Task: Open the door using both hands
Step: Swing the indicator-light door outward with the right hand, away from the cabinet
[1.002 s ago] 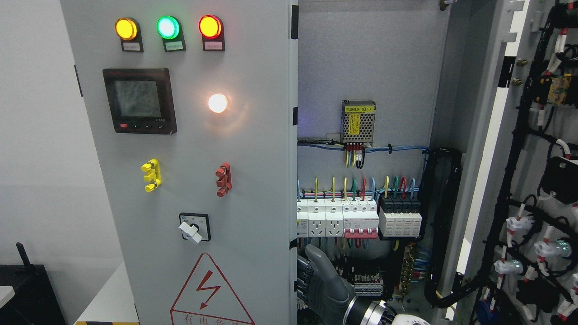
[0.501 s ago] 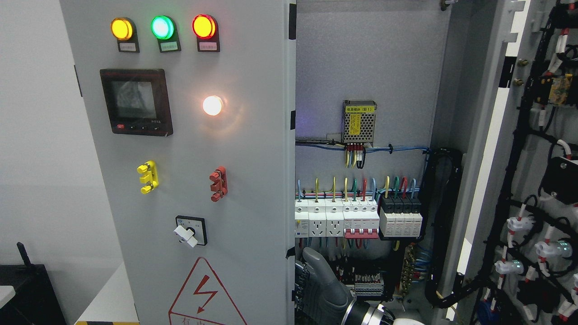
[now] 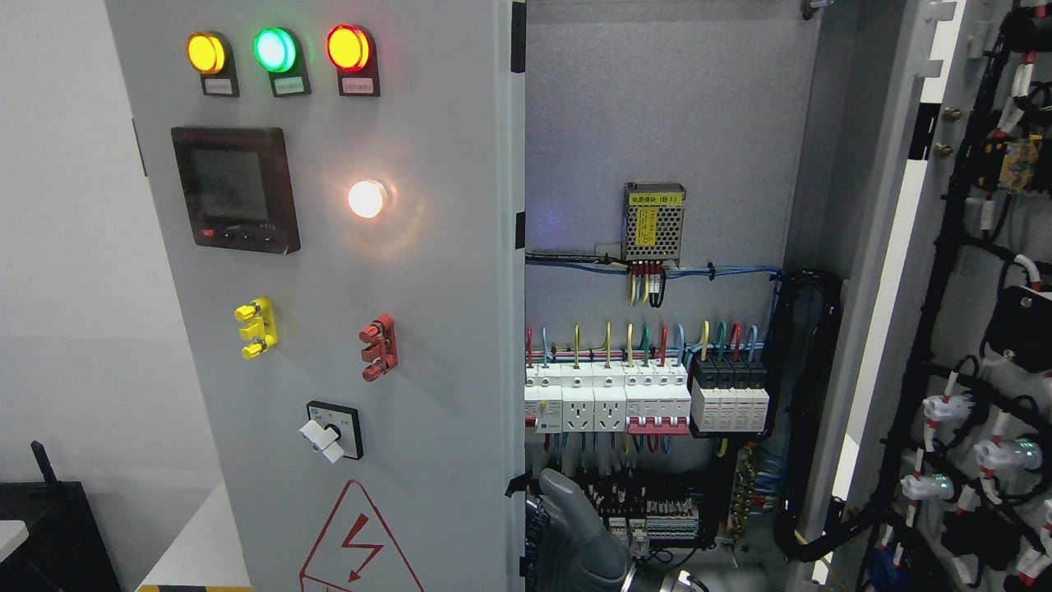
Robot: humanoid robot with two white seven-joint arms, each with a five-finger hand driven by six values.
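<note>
**A Tall Door Pushed at Its Edge**

A big grey box [image 3: 657,123] full of wires is seen, with two doors. The left door [image 3: 427,329] fills the left half of the picture. The right door [image 3: 986,329] is at the far right and is swung wide, so its inside with black wires is shown.

The right hand [image 3: 575,538] is seen at the bottom middle of the picture, just beside the free edge of the left door. It is held low and close to that edge, most likely so the door can be swung out from the side far from its hinges, where less push is needed. The hand is not grasping the door edge, but it cannot be told if it is clenched or released, because part of it is hidden behind the door and cut off by the bottom of the picture. The left hand is not seen at all.

The left door stands straight up, so its long side runs from top to bottom. Its front, with three round lights [image 3: 275,49], a dark screen [image 3: 234,189] and a red lightning sign [image 3: 357,538], is faced toward the camera and turned a little to the left. Its free edge is near the middle of the picture. The door is judged to be only partly open, so more swinging is likely needed.
</note>
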